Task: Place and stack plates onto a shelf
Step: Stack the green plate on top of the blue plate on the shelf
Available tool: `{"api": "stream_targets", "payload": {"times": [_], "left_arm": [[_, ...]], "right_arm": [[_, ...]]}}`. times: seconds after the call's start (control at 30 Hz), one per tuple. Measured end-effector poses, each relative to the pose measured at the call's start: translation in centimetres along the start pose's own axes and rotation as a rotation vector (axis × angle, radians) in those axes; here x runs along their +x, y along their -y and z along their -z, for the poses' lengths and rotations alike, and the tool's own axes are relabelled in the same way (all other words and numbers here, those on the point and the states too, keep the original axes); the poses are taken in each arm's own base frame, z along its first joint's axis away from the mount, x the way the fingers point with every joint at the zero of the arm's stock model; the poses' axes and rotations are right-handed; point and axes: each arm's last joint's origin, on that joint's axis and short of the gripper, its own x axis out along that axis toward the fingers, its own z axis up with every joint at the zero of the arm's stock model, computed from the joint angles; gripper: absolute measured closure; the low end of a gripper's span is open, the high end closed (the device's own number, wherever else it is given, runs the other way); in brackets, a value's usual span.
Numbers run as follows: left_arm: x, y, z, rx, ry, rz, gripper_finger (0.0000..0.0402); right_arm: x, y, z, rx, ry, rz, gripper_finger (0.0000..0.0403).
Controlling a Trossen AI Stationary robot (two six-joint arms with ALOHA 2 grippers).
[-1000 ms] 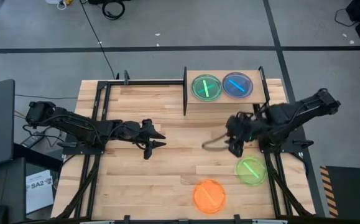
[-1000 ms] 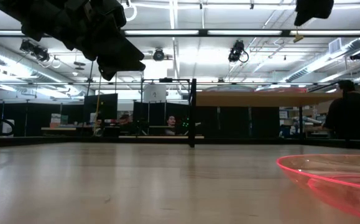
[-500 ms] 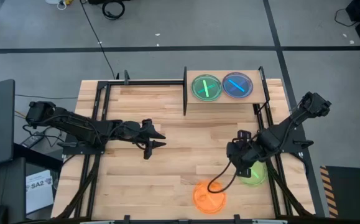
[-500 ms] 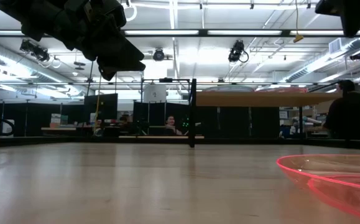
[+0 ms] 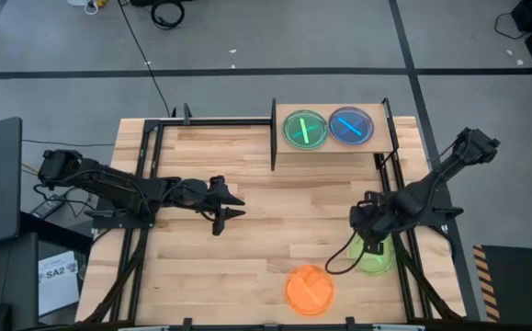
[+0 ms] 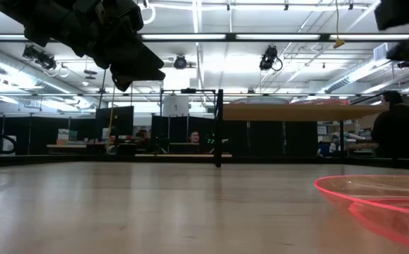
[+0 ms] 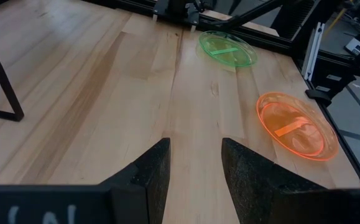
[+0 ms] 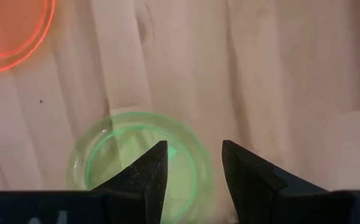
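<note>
You were working in a robotics lab or open-plan research workspace. The low view showed a long hall with a ceiling of fluorescent strip lights and ceiling-hung cameras, rows of dark partitions and desks behind the wooden tabletop, and a seated person at the right edge. From the high view you had a grey floor marked with black tape lines, loose cables lying on it, and hazard-striped tape beside the table.

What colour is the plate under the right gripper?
Green plate, clearest in the right wrist view.
</note>
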Motion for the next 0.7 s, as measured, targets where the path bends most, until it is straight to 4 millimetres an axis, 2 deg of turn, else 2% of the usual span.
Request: {"api": "stream_targets", "payload": {"times": [0.37,0.7], "left_arm": [[0.0,0.0,0.0,0.000,0.000,0.000,0.0251],[0.0,0.0,0.0,0.000,0.000,0.000,0.0251]], "right_arm": [[4.5,3.4,4.2,0.042,0.035,-0.107,0.0245],[6.8,4.6,5.3,0.065,0.004,-0.090,0.0244]]}}
